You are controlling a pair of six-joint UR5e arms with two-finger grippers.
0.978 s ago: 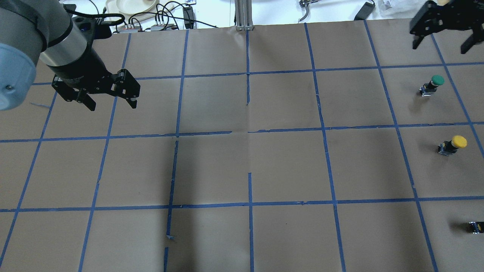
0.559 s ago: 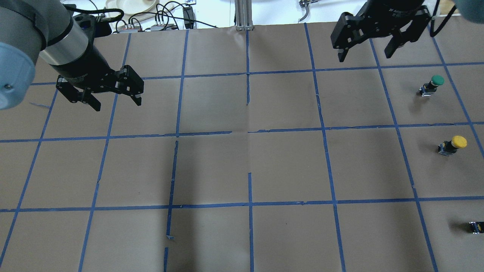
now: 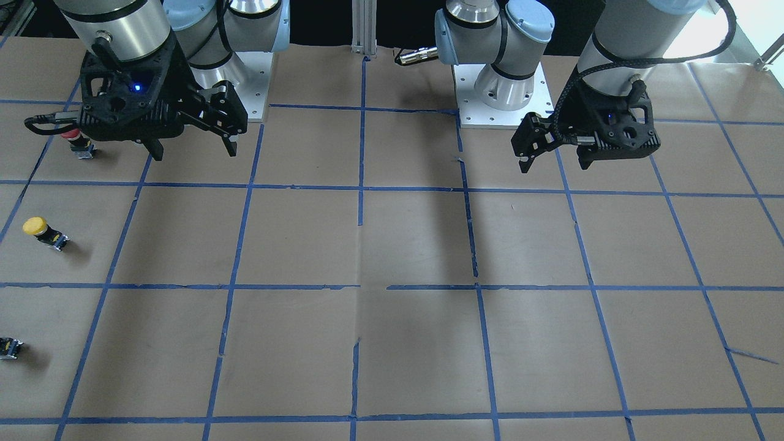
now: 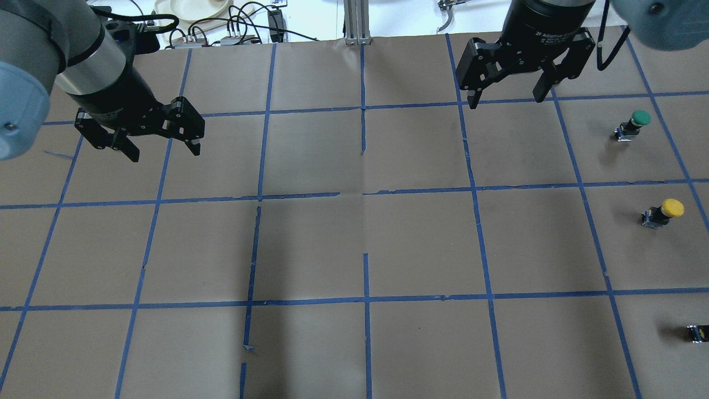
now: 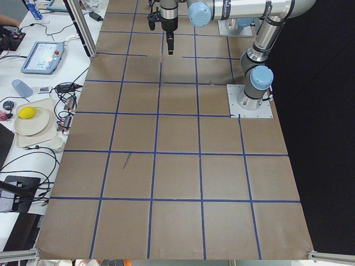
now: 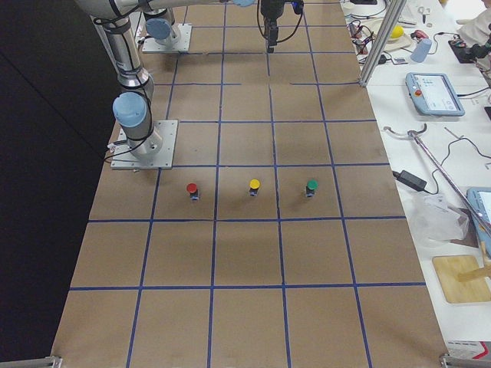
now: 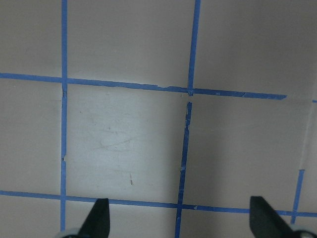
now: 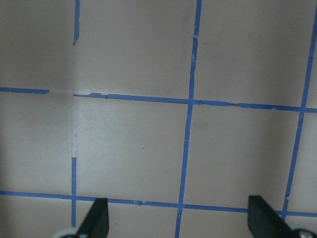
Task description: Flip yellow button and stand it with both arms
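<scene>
- On the white side table past the bench's far edge, a cream plate [image 5: 40, 130] holds one round yellow thing [image 5: 27, 113]. A pale blue cup [image 5: 22, 87] sits near it; what is inside cannot be made out.
- The left end effector [image 4: 165, 153] hangs over the left side of the bench. Its two black fingers are spread wide with only bare paper between them. Its wrist view shows both fingertips clear of the surface.
- The right end effector [image 4: 505, 101] hangs over the far squares right of centre. It is equally wide apart, grips nothing, and points down at a blue tape line.
- The yellow button [image 4: 664, 212] rests on the bench near its right edge, well apart from both end effectors. In the exterior right view its cap shows above its dark body.
- It is the middle of a row of three, each in its own square. The green button [image 4: 634, 123] is on the side away from the robot and the red button [image 6: 192, 189] on the robot's side.
- The bench is covered in brown paper [image 4: 410, 244] marked into squares by blue tape [image 4: 365, 299], torn and gapped in places.
- Beyond the paper are an aluminium post [image 4: 357, 22], tangled black cables [image 4: 238, 25] and a grey tablet-like pendant [image 5: 41, 55].
</scene>
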